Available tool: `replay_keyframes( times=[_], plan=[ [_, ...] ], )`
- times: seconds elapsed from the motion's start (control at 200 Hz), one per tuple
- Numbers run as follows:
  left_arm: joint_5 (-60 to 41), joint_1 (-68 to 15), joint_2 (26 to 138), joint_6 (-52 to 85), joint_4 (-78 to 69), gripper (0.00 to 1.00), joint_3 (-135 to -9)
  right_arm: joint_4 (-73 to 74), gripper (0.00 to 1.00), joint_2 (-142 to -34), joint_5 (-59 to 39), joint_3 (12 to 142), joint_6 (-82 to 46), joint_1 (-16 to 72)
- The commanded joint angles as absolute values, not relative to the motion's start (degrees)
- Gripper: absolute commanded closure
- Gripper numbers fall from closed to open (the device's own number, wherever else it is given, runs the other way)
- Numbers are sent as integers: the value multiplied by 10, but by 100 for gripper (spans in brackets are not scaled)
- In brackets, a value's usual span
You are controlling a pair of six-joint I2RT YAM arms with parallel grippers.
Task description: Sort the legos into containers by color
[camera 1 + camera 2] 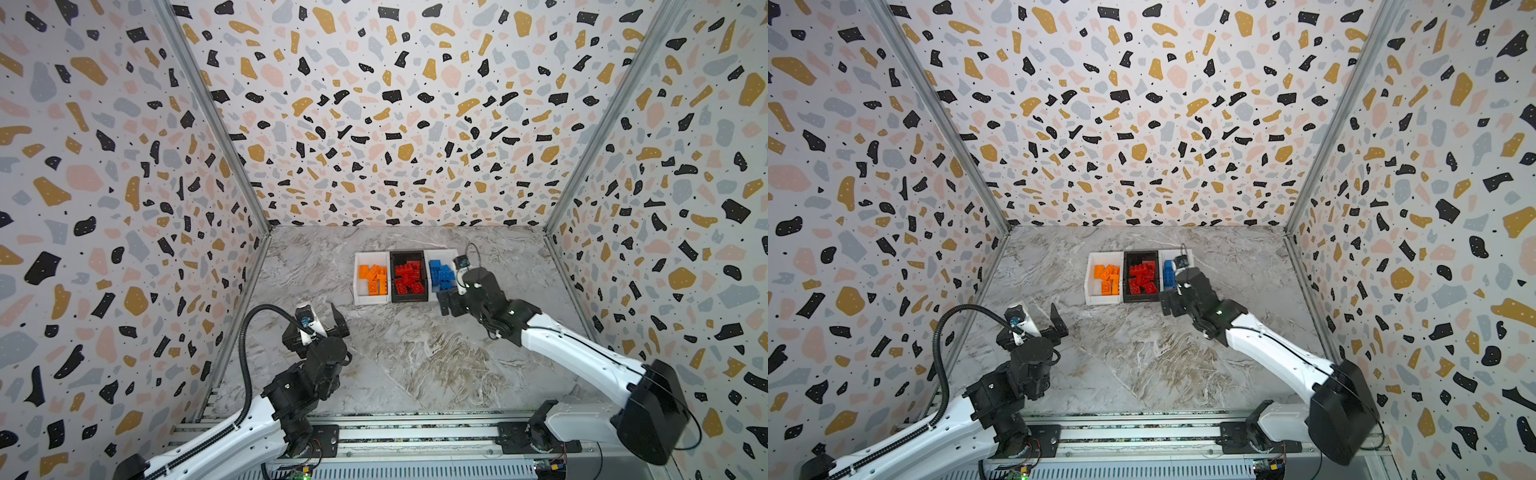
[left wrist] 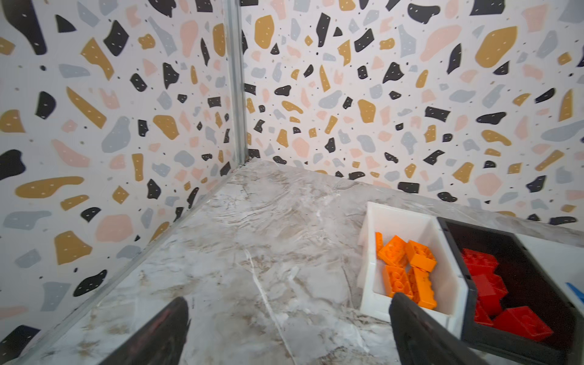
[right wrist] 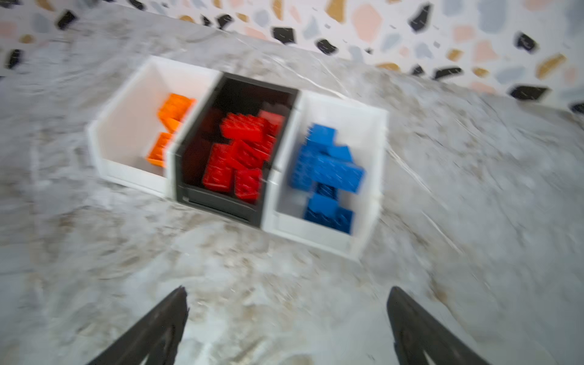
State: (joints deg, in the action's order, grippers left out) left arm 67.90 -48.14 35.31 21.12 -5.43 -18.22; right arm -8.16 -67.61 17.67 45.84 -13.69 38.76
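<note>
At the back of the tabletop (image 1: 415,353), in a row and touching: left white bin (image 1: 370,300), black bin (image 1: 409,257) in the middle, right white bin (image 1: 440,254). Orange legos (image 1: 374,279) piled in the left white bin, red legos (image 1: 409,278) in the black bin, blue legos (image 1: 440,274) in the right white bin. Left hand (image 2: 289,297): wide open, grips nothing, hangs over the tabletop near the left wall (image 1: 124,249), apart from the bins. Right hand (image 3: 287,288): wide open, grips nothing, hangs just in front of the right white bin. Right wrist view: blurred.
</note>
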Motion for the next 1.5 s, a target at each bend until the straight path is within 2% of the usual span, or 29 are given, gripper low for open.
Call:
replay_keyframes(
  times=[0.0,0.15,0.27,0.37,0.476,0.666,0.796,0.856,0.986,1.046,1.091,1.161,1.256,1.497],
  plan=[
    [733,-431,356,73,-291,0,-124,37,1,-552,267,325,-78,413],
    [639,-302,387,55,-384,0,-83,207,1,-373,270,168,42,410],
    [587,-225,421,39,-534,0,-20,291,1,-345,297,110,67,330],
    [567,-181,464,27,-567,0,-10,324,1,-383,219,95,32,218],
    [547,-173,506,18,-594,0,-6,457,1,-440,165,49,25,156],
    [497,-161,589,4,-699,0,15,589,1,-605,127,61,24,101],
    [403,-141,634,7,-724,0,6,672,1,-700,90,69,22,76],
    [354,-128,679,5,-767,0,5,684,1,-733,59,75,14,60],
    [317,-120,822,-16,-837,0,-38,754,1,-809,4,73,-1,35],
    [271,-93,814,0,-753,0,-72,831,1,-863,-5,73,2,31],
    [241,-68,791,22,-661,0,-99,785,1,-861,-15,89,1,28],
    [234,-63,811,22,-735,0,-79,693,1,-847,-28,122,0,22],
    [232,-63,796,23,-676,0,-96,692,1,-850,-26,126,1,22],
    [234,-63,797,23,-685,0,-93,694,1,-849,-18,125,4,26]
  ],
)
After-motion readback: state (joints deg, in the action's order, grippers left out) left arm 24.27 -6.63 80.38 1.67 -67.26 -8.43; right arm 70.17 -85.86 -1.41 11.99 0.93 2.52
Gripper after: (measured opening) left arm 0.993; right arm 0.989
